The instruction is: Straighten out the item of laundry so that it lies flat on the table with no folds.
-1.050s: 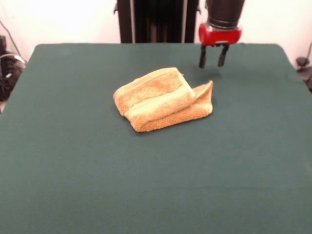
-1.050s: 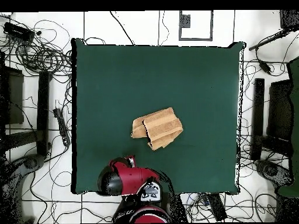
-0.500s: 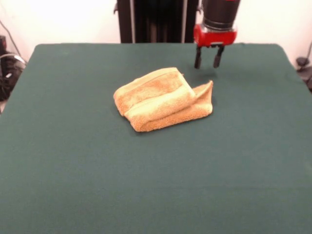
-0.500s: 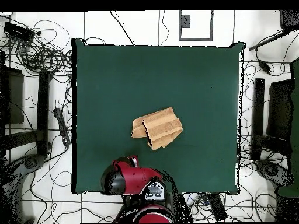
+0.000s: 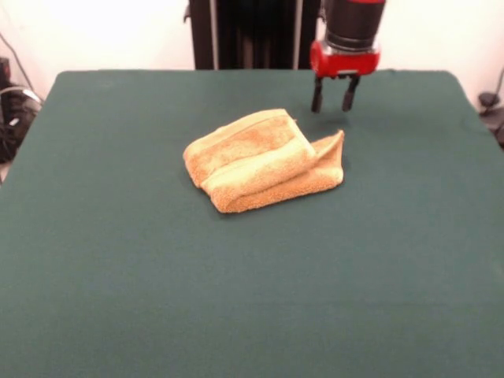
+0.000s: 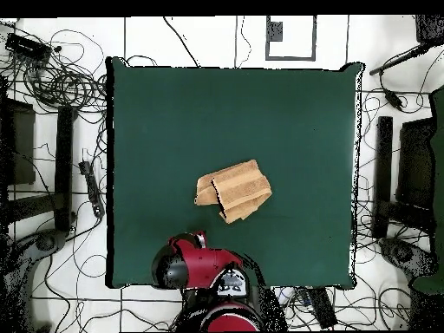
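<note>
The item of laundry (image 5: 262,161) (image 6: 233,191) is an orange-tan towel, folded over itself in thick layers near the middle of the dark green table (image 5: 252,276) (image 6: 173,121). One corner sticks up at its right end in the front view. My gripper (image 5: 331,100) hangs open above the table, beyond the towel's raised corner and clear of it, with nothing between its two dark fingers. In the overhead view the red arm (image 6: 195,264) covers the gripper at the table's bottom edge.
Cables and dark equipment (image 6: 52,78) lie on the floor around the table's left and right sides. A black pedestal (image 5: 252,31) stands behind the far edge.
The gripper has drifted left in the front view and slightly toward the towel. The towel has not moved.
</note>
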Robot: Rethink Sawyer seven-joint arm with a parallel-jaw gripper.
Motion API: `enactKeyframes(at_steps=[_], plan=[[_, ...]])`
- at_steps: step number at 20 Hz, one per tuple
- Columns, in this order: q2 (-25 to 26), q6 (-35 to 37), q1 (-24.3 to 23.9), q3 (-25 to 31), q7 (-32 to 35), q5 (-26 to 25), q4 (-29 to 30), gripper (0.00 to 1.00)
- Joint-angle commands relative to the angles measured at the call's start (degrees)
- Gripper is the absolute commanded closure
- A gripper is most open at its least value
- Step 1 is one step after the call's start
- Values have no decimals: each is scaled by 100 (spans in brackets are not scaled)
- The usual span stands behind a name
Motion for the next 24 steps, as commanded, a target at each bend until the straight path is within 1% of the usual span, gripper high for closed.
enactKeyframes(at_steps=[1,6,11,13,18,24], plan=[[337,-502,-187,387,1079,136,-696,0],[793,-900,-261,382,1065,95,-948,0],[1010,-1066,-257,356,1057,56,-1089,0],[1001,-1073,-247,343,1063,33,-1068,0],[782,-885,-228,307,1033,16,-956,0],[488,-686,-371,360,956,-126,-780,0]])
